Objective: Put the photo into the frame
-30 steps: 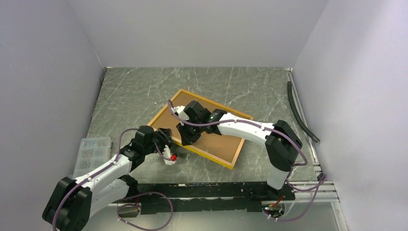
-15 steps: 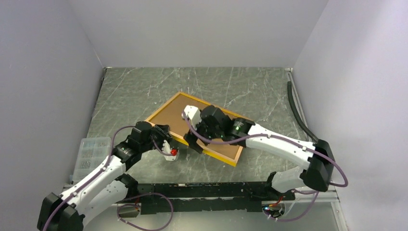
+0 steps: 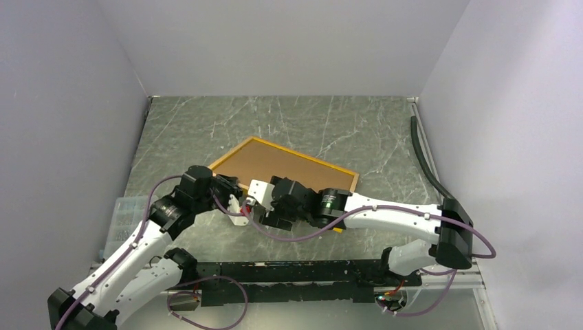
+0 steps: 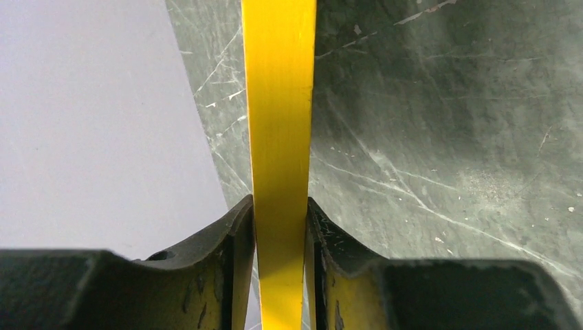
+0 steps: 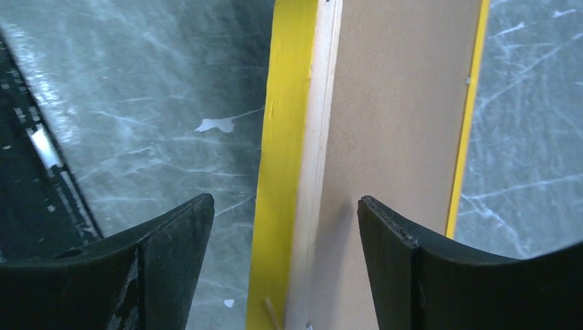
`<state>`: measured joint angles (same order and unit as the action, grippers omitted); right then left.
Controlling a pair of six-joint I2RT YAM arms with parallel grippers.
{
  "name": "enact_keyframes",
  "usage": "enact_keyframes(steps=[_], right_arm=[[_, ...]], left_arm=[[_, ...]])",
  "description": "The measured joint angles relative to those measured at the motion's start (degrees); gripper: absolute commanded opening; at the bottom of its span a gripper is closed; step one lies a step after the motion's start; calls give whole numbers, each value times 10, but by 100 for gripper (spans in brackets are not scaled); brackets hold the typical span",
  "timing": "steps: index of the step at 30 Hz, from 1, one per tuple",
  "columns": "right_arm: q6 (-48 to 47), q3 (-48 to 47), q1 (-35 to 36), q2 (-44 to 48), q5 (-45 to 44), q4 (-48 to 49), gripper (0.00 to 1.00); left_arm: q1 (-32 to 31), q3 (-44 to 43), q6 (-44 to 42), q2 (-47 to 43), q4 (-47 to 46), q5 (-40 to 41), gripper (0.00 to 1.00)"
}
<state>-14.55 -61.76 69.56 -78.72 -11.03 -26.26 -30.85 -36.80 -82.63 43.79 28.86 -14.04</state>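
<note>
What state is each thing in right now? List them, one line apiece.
Yellow-orange thin-railed picture frame: back side up, clamped at one rail.
Plain brown backing board: sitting inside the frame, facing up.
Left gripper: shut on the frame's yellow rail.
Right gripper: open, fingers either side of a rail without clamping it.
Photo: not in view.
Clear plastic compartment box: held by neither gripper; open or closed cannot be told.

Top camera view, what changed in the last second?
The right end effector pulled back from over the backing board toward the robot and now sits open astride the near rail of the frame, beside the left end effector. The frame's far corner shifted slightly nearer. The left end effector stayed at the near left edge, clamped on the rail; the backing board is still in the frame.
</note>
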Motion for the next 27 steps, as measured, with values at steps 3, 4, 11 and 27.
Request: enact_keyframes(steps=[3,4,11,27], right_arm=[[-12,0,14,-18,-53,11,63],[-16,0,17,-24,-71,16,59],[-31,-12,24,-35,-134,19,18],[-17,-112,-14,-50,-138,-34,6]], left_arm=[[0,-13,9,0,11,0,38],[0,-15,9,-1,15,0,38],[0,-15,11,-27,18,-2,52],[-1,-78,70,-41,25,10,95]])
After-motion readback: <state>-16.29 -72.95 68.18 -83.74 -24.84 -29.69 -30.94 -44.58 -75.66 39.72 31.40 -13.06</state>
